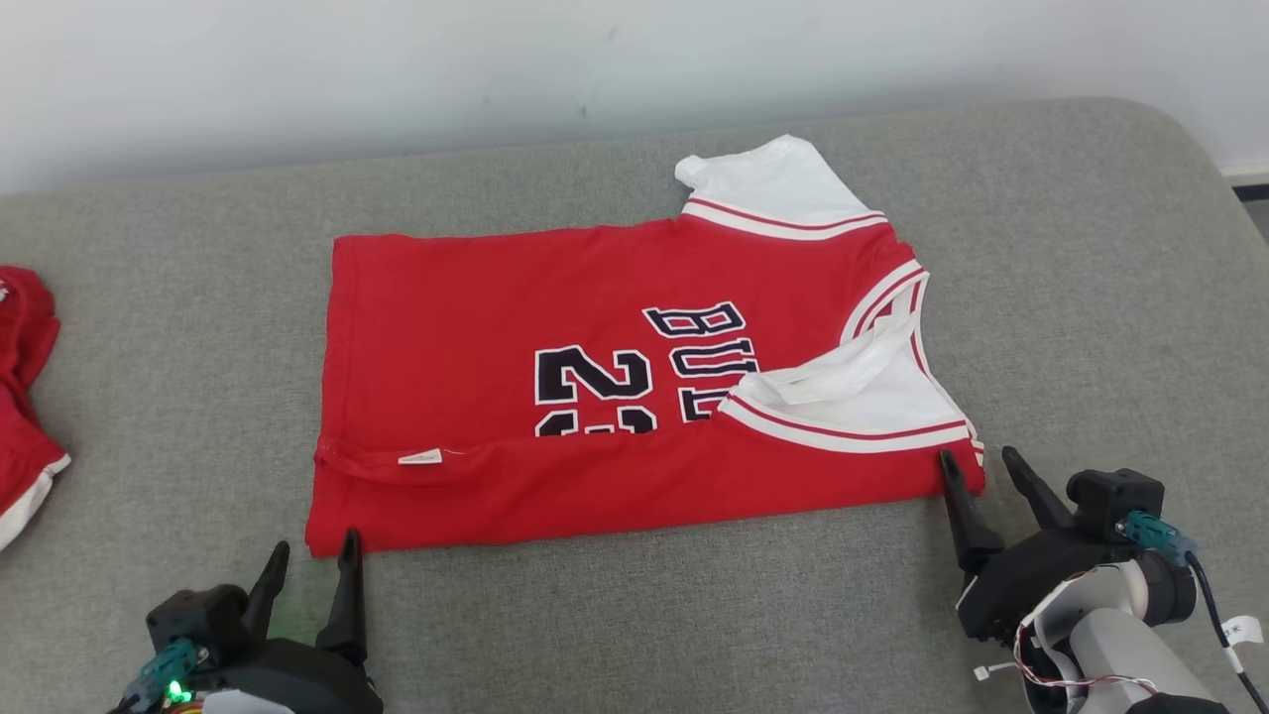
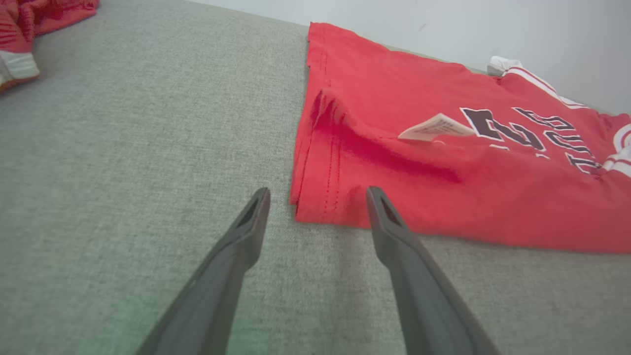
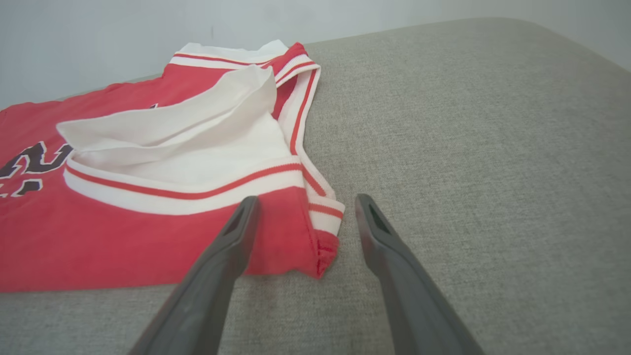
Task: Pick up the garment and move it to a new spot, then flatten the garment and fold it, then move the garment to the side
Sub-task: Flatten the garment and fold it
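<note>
A red jersey garment point(image 1: 595, 397) with white sleeves and dark lettering lies on the grey cushion, its near long edge folded up over the front. My left gripper point(image 1: 312, 550) stands open at the garment's near-left hem corner point(image 2: 320, 207), which sits between the fingertips without being pinched. At the near-right shoulder corner point(image 3: 315, 246) my right gripper point(image 1: 981, 461) is open too, its fingers straddling the cloth. A white care label point(image 2: 434, 128) pokes out of the fold.
A second red-and-white piece of clothing point(image 1: 25, 397) lies at the cushion's far left edge. The grey cushion point(image 1: 634, 615) runs bare along its front strip and to the right of the garment. A pale wall point(image 1: 397, 69) stands behind.
</note>
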You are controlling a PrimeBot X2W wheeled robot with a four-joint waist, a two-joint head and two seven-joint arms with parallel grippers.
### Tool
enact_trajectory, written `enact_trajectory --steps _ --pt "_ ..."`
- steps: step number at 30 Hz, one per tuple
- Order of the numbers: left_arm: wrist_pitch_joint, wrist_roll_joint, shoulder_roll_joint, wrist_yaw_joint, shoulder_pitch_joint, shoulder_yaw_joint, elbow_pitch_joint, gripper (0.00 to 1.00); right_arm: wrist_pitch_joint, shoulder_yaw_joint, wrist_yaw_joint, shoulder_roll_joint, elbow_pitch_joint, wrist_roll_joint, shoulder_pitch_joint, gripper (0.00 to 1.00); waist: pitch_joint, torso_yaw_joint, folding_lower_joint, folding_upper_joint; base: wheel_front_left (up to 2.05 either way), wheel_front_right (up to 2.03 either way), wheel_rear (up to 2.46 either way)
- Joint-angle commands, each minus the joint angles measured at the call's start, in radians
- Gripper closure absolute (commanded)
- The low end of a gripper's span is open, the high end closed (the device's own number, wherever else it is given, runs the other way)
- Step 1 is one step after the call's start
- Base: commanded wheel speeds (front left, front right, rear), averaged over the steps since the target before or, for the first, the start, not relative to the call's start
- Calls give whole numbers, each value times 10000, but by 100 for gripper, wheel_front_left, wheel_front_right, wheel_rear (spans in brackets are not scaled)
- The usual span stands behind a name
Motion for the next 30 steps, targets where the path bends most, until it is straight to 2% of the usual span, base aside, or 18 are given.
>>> enact_trajectory --steps 1,8,9,10,11,12,20,30 --pt "-22 110 36 4 -149 -7 33 0 -19 -12 -23 107 68 -96 -72 0 113 -43 1 -1 0 0 0" --pt "170 261 5 -10 -683 -212 695 0 -55 -29 -23 465 567 -276 -402 0 401 -171 1 -1 0 0 0" --pt "168 179 -46 -59 -769 -199 837 0 -44 -26 -23 520 667 -286 -462 29 415 -178 1 -1 0 0 0" --pt "226 116 -88 -61 -816 -201 1012 11 -39 4 -23 562 758 -312 -512 73 423 -183 1 -1 0 0 0" --pt "220 111 -109 -102 -866 -223 1114 95 -58 50 -23 607 823 -344 -551 100 422 -184 1 -1 0 0 0" --pt "169 111 -134 -162 -921 -226 1182 100 -98 81 -23 648 852 -343 -592 100 414 -180 1 -1 0 0 0" --pt "-116 21 -356 -314 -495 -135 1442 100 -380 -57 -25 542 935 -25 -151 100 -199 59 1 -1 0 0 0" --pt "-267 -26 -473 -139 1048 135 450 100 -328 -458 -25 343 -566 315 1779 100 -940 297 1 -1 0 0 0"
